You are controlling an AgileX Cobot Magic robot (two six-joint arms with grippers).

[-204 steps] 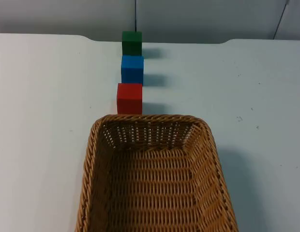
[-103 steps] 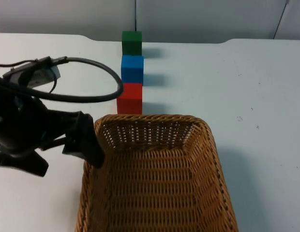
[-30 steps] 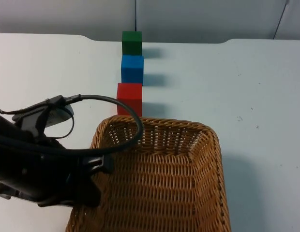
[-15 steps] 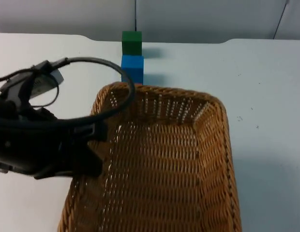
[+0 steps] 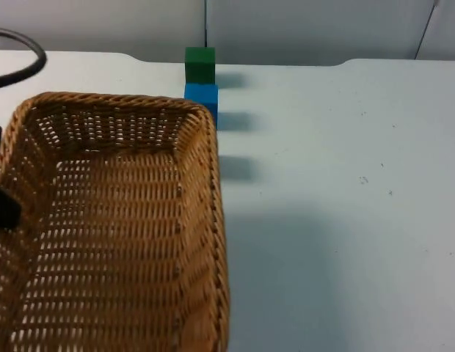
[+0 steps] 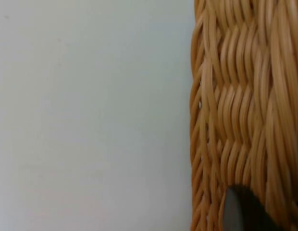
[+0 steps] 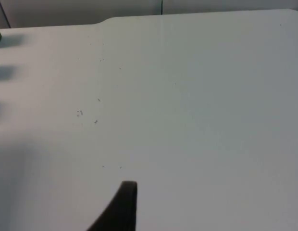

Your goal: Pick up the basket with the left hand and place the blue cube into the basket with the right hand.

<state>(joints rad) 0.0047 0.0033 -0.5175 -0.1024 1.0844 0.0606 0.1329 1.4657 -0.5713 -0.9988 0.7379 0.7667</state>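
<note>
Since half a second ago the basket (image 5: 117,220) has swung up and over toward 9 o'clock, and it now covers the red cube we saw earlier. We see its far rim overlapping the near face of the blue cube (image 5: 205,95), which sits at about 12 o'clock of the basket's right corner. The green cube (image 5: 200,64) stands just behind the blue one, toward the partition wall (image 5: 301,29). The left gripper (image 6: 245,211) sits against the basket's woven left wall, at 9 o'clock of the basket; a black fingertip lies on the weave, so it appears clamped on that wall, with the fingers nearly closed. The right gripper (image 7: 122,204) waits over bare white table (image 5: 345,191); we cannot tell its opening, nothing in it that we see.
</note>
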